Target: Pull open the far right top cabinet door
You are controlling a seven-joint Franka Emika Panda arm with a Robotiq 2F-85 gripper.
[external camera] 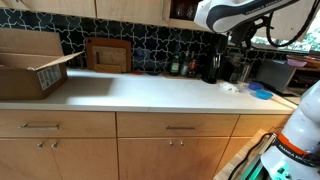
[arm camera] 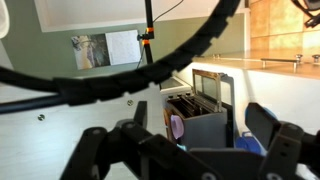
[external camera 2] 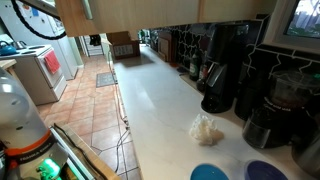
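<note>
Only the lower strip of the tan wall cabinets shows along the top of both exterior views (external camera: 140,8) (external camera 2: 130,12). The far right top cabinet door (external camera: 160,8) is a flat tan panel beside a dark opening (external camera: 182,10). I cannot tell whether it is ajar. My white arm reaches in at the top, just right of that opening. My dark gripper (external camera: 235,42) hangs in front of the coffee machines, below cabinet level and apart from the door. In the wrist view its fingers (arm camera: 185,150) are spread open and empty. A tan cabinet front shows there.
On the white countertop (external camera: 150,90) stand a cardboard box (external camera: 30,62), a wooden tray (external camera: 108,55) against the tiled backsplash, and black coffee machines (external camera 2: 222,70). A crumpled paper (external camera 2: 207,128) and blue bowls (external camera 2: 262,172) lie nearby. A grey rack box (arm camera: 200,115) shows in the wrist view.
</note>
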